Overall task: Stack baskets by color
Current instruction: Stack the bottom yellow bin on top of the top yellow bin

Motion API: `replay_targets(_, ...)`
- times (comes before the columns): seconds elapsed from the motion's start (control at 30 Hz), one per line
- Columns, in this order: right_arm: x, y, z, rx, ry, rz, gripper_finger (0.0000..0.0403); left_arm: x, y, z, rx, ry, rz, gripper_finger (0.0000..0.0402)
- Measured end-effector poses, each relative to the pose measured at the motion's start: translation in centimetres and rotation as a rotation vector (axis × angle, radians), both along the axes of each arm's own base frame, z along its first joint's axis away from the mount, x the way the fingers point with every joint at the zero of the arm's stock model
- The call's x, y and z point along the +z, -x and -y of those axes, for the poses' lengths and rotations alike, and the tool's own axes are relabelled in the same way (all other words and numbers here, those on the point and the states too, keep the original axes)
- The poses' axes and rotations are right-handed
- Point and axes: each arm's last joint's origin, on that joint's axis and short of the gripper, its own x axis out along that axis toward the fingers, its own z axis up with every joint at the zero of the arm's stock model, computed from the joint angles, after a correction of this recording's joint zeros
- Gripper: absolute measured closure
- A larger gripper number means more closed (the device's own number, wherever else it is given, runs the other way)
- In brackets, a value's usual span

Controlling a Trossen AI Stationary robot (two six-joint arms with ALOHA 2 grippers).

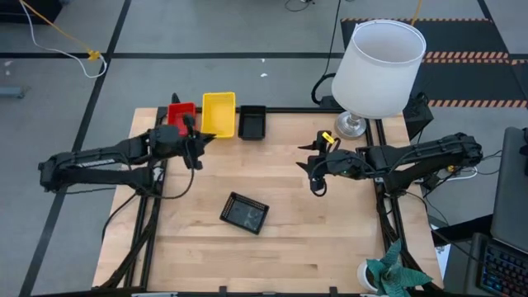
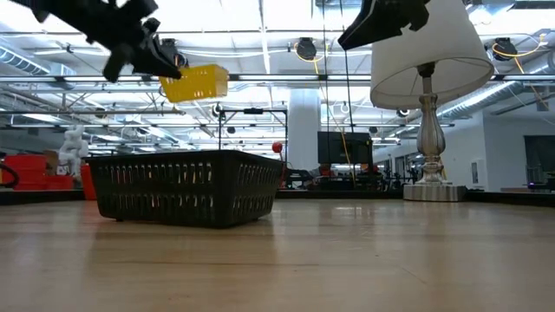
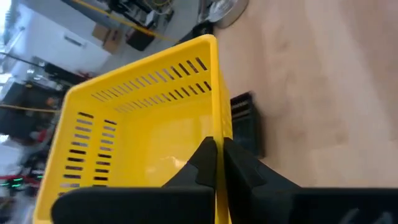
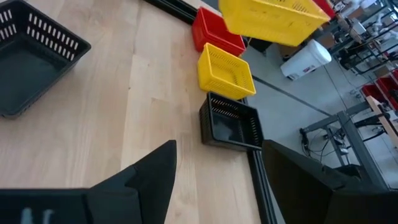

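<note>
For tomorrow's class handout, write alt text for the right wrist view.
A yellow basket hangs in the air above a row of red, yellow and black baskets at the table's edge; another black basket sits apart.
</note>
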Motion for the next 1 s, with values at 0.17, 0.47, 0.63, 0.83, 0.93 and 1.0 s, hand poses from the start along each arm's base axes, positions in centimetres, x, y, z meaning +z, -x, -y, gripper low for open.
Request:
replay_targets(0.17,0.0,0.0,0.0,-0.002,-0.003,0.001,0.0174,-1.4,0.4,-1.7,-0.005,-0.049,-0.021,0.0385)
replay_targets(0.47,0.0,0.0,0.0,-0.015,-0.026,0.010,0.0174,-2.9,1.1,-4.4,0.038,-0.080,-0.079,0.0386)
replay_targets(0.63,-0.1,0.0,0.0,-0.016,-0.027,0.006,0.0174,-4.2,0.8,-5.7,0.064,-0.052,-0.163,0.0394)
replay_targets(0.83,-0.1,0.0,0.0,-0.015,-0.025,0.005,0.0174,-6.0,0.2,-7.4,0.100,-0.016,-0.264,0.0385)
replay_targets(0.93,-0.1,0.0,0.0,-0.014,-0.024,0.004,0.0174,-6.5,-0.1,-8.0,0.122,-0.008,-0.273,0.0394)
replay_targets(1.0,-0.1,0.0,0.0,-0.012,-0.021,0.003,0.0174,-6.8,-0.2,-8.2,0.126,-0.004,-0.277,0.0393)
